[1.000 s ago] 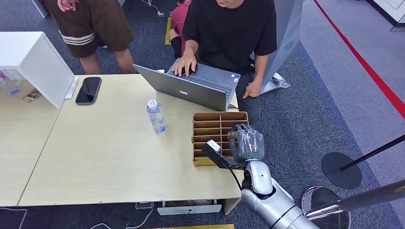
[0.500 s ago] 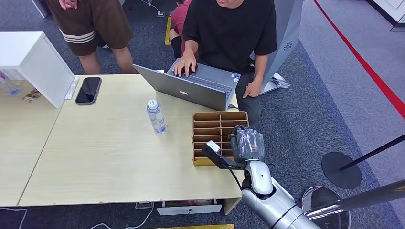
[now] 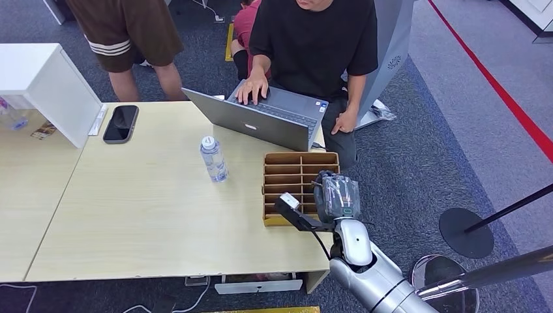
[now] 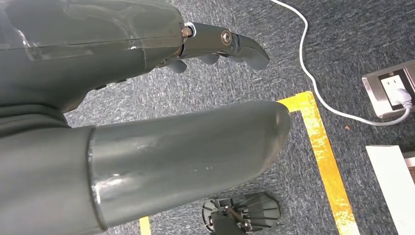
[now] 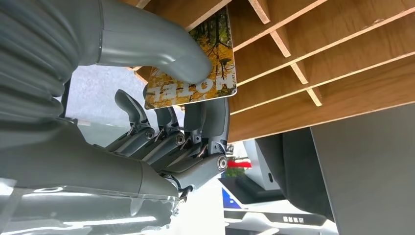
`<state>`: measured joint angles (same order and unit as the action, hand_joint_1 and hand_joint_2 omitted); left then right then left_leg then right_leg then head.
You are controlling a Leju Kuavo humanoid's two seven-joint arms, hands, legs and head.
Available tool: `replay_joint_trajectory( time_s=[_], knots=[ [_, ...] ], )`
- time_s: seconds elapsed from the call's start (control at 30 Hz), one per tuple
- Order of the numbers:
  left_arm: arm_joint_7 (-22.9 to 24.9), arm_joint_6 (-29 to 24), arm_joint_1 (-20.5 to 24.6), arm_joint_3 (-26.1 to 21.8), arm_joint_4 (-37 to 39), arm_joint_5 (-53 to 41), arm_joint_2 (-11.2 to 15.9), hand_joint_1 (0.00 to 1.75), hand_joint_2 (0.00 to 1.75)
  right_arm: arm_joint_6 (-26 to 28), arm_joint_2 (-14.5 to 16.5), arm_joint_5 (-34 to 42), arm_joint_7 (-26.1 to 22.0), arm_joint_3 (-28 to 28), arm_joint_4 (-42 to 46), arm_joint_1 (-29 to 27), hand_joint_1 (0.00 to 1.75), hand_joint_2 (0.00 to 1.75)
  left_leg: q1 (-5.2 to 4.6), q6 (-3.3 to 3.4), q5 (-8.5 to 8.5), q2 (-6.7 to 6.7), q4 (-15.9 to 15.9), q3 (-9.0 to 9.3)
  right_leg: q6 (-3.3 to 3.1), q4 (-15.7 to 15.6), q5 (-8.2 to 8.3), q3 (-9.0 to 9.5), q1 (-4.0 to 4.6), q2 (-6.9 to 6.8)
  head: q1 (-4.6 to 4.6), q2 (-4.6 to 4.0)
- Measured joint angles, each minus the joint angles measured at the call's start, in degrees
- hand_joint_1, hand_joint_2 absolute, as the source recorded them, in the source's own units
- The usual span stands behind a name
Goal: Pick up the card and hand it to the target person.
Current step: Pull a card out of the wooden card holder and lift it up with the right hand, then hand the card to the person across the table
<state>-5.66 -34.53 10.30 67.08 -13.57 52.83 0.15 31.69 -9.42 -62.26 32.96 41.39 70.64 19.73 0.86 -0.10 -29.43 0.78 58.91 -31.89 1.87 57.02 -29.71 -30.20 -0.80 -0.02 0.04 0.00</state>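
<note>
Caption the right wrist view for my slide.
Right hand pinches a hotel card between thumb and fingers, beside the wooden divider box.

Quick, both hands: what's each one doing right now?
Left hand: open, holding nothing, hanging over the carpet.
Right hand: pinching the card at the wooden organizer.

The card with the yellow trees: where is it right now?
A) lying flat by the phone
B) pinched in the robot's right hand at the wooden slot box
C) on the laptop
B: the right wrist view shows the right hand pinching the card against the wooden slot box.
</note>
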Motion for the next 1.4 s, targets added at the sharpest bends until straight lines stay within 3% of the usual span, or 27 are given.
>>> replay_joint_trajectory(
  time_s=[0.23, 0.83, 1.4],
  knots=[
    [-0.03, -0.02, -0.01, 0.0, 0.0, 0.01, 0.02, 0.0, 0.0, -0.55, -1.09, -2.22, 0.7, 0.23, 2.21, -0.01, 1.47, 1.75, 0.0, 0.0, 0.0, 0.0, 0.0, 0.0, 0.0, 0.0, 0.0, 0.0, 0.0, 0.0, 0.01, 0.0],
    [-0.71, -0.37, -0.31, -0.01, 0.0, 0.24, 0.11, 0.0, 0.0, -5.08, -7.33, -7.11, 2.01, -1.98, 15.91, 1.61, 1.47, 1.75, -0.01, 0.0, 0.0, 0.0, 0.01, 0.0, 0.01, 0.0, 0.01, 0.0, -0.01, 0.0, -0.01, 0.0],
    [0.39, 0.57, 0.49, 0.0, 0.0, -1.38, 0.11, 0.0, 0.0, -3.21, -9.88, 1.7, 0.26, -3.9, 14.54, 9.94, 1.45, 1.75, -0.01, 0.0, 0.0, 0.0, 0.02, -0.01, 0.01, 0.0, 0.01, 0.0, -0.01, 0.0, -0.01, 0.0]
  ],
)
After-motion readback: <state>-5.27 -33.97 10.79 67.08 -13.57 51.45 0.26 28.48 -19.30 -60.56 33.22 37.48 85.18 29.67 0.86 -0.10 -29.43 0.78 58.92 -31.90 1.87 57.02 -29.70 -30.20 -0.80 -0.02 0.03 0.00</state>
